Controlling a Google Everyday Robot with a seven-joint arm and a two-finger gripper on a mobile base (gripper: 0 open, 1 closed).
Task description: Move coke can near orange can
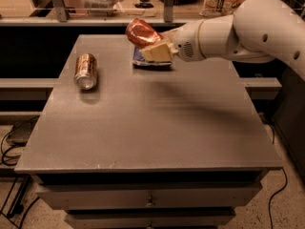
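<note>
Above the far edge of the tabletop (152, 128), about midway along it, the claw (150, 45) is closed on the coke can (142, 32). The can is held up off the surface, tilted with its top leaning left. The white arm (238, 30) reaches in from the right side. Directly under the claw lies a dark blue bag (151, 62), flat on the tabletop and mostly hidden. The orange can (86, 70) lies on its side near the far left corner, silver end facing the near edge, well apart from the coke can.
</note>
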